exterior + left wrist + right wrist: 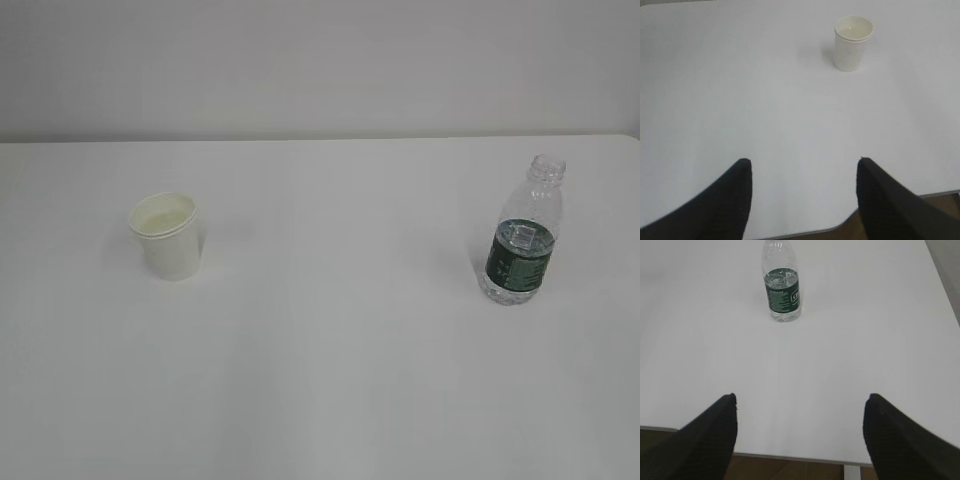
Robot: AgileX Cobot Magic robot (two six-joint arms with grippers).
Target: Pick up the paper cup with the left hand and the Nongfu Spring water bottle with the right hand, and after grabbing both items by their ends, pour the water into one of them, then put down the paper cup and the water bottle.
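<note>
On your left, the cup (166, 236) stands upright on the white table (330, 380), mouth up, with bare surface all round it, so a side approach meets nothing in the way. Your left hand (802, 197) hangs back over the near table edge, its two fingers spread wide with nothing between them; the cup sits well ahead of it and a little right of the gap, so you would likely need to shift right as you reach in. Across the middle the table is bare, which keeps cup and bottle well apart and gives each arm its own side. On your right, the bottle (523, 232) stands upright and capless, with a green label round its middle and water (512, 288) low in its ribbed body. Your right hand (800, 435) also waits at the near edge, fingers spread and empty, the bottle far ahead and slightly left of centre. Neither thing is grasped yet; my read is that the reach is the step in hand.
</note>
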